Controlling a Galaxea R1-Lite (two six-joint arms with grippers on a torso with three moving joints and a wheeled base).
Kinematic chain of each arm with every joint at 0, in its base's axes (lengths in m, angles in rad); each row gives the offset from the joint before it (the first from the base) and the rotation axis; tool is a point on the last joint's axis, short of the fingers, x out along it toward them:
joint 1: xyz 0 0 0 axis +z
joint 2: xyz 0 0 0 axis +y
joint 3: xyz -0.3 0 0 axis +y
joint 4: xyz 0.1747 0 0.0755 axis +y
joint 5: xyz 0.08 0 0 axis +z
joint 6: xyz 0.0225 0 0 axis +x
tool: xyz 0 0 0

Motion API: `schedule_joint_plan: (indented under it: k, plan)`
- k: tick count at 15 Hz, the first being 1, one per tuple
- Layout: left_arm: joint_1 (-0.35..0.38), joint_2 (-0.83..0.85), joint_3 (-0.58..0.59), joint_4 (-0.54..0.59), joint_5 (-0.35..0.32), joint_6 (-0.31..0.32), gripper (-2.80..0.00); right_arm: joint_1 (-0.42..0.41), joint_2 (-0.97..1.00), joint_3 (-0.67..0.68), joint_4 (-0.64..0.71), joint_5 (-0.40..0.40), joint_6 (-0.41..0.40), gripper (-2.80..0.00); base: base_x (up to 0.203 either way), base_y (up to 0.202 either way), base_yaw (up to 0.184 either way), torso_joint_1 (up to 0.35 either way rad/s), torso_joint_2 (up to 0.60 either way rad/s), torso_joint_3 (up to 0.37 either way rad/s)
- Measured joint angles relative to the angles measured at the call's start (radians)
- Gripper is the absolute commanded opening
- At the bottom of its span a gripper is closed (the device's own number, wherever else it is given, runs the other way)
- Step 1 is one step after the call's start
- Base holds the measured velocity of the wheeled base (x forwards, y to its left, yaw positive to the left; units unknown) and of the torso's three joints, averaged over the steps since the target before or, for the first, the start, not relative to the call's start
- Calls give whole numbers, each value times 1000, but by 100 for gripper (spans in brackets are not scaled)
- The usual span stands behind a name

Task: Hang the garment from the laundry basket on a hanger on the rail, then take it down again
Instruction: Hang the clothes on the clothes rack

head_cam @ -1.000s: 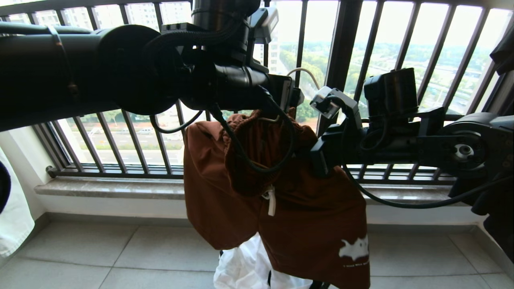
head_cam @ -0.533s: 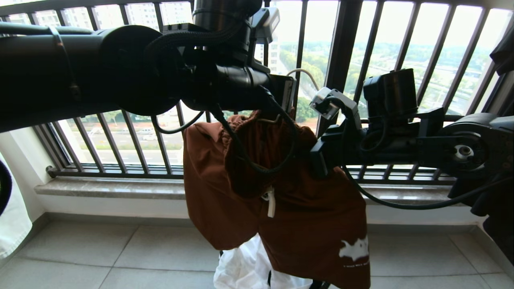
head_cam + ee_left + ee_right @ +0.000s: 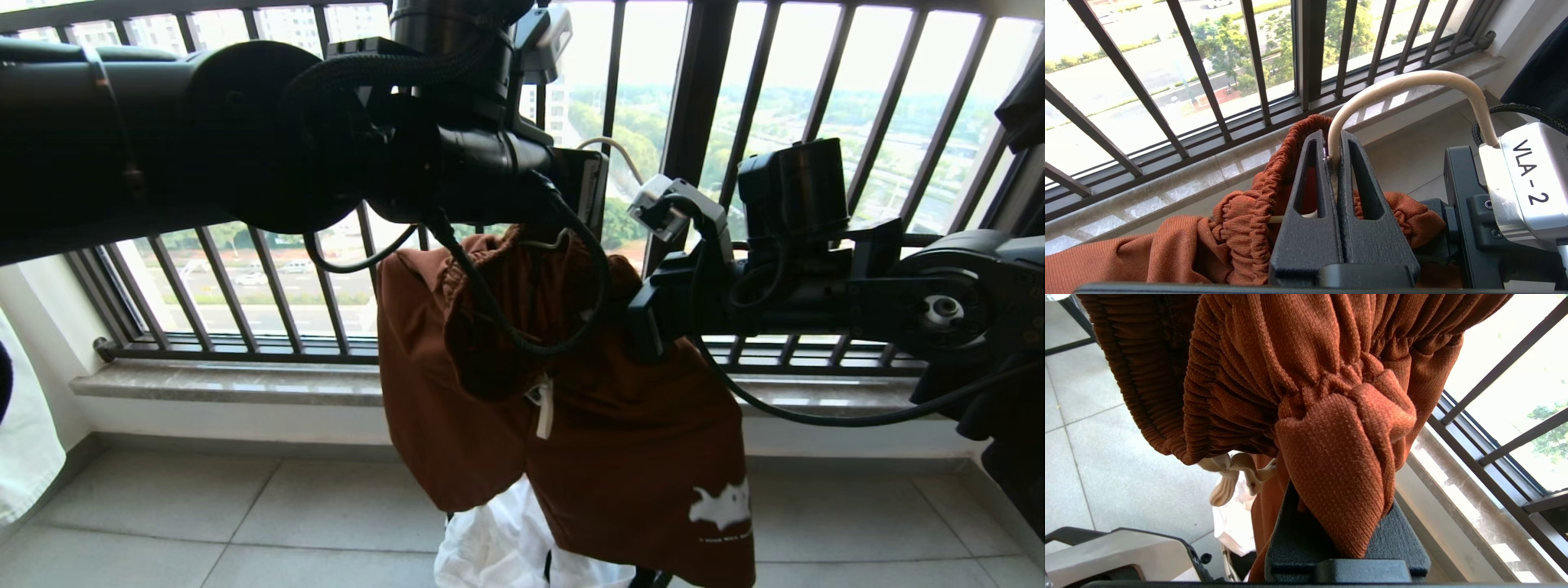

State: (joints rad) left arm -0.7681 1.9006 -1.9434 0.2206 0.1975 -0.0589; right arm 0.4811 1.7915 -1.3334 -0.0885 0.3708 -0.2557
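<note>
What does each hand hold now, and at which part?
The left hand pinches the hanger at the base of its hook. The right hand grips a fold of the shorts.

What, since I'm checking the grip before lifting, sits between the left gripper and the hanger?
Nothing visible does. The left gripper has its jaws shut directly on the wire neck of the hanger, just above the gathered waistband of the garment, with no cloth seen between them.

- We read "VLA-2" in black letters on the silver camera housing (image 3: 1527,183) in the left wrist view.
- We make out tiny white lettering under the garment's (image 3: 637,457) animal print, too small to read.
</note>
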Motion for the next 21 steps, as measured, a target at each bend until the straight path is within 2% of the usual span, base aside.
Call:
schedule_joint_plan:
  k: [5, 6, 14, 17, 21]
  plan:
    - [1, 0, 0, -1, 3, 0, -280, 0, 0, 0, 0, 0, 0, -280, 0, 0, 0, 0, 0, 0]
    - [2, 0, 0, -1, 3, 1, -280, 0, 1, 0, 0, 0, 0, 0, 0, 0, 0, 0, 0, 0]
    - [35, -22, -3, -5, 4, 4, -280, -1, 1, 1, 1, 0, -2, 0, 0, 0, 0, 0, 0, 0]
    - [62, -31, -3, -67, 3, 4, -280, 0, -7, 4, 1, 1, -1, 0, 0, 0, 0, 0, 0, 0]
    - [97, -34, -3, -74, 0, -11, -280, 0, -27, 14, 0, 4, 2, 0, 0, 0, 0, 0, 0, 0]
